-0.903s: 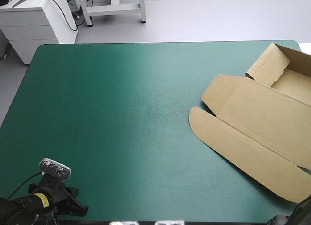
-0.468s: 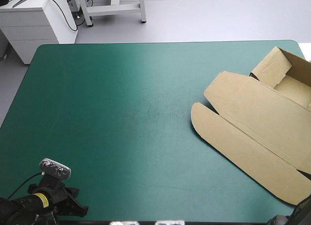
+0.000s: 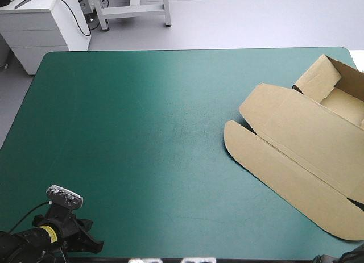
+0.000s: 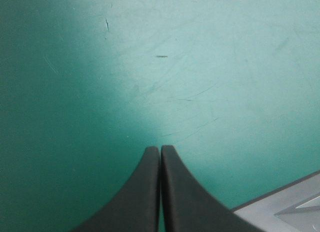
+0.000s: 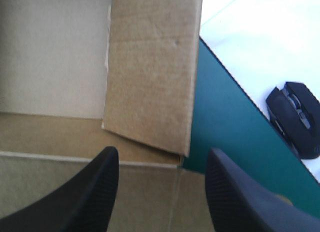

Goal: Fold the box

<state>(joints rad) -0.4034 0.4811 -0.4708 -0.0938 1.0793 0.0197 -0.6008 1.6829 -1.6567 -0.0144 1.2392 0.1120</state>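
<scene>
- High view: the worktop (image 3: pixel 142 132), under its teal-green cover, carries the brown box (image 3: pixel 301 143) on its right side, with the middle and left of the cover bare.
- The box is an open tray with the lid flat. The lid panel and its long rounded flap (image 3: pixel 273 172) reach toward the middle of the worktop and run diagonally to the near right edge.
- The tray part (image 3: pixel 335 87), with raised walls, sits by the far right corner and runs past the picture's edge there.
- The left arm (image 3: pixel 48 234) sits low at the near left corner, well apart from the box. Only a dark sliver at the near right corner shows there, probably the right arm.
- Left wrist view: the left gripper (image 4: pixel 160 149) has its black fingers pressed together in one pointed arch, holding nothing, over bare teal-green cover. An edge of the worktop shows beside it.
- Right wrist view: the right gripper (image 5: pixel 162 150) stands wide, its fingers apart with nothing between them, over the box.
- Ahead of it a brown wall panel (image 5: pixel 150 66) lies beside the paler tray floor (image 5: pixel 50 51).
- Beyond the box's edge runs a strip of cover, then a white surface with a black computer mouse (image 5: pixel 295 119).
</scene>
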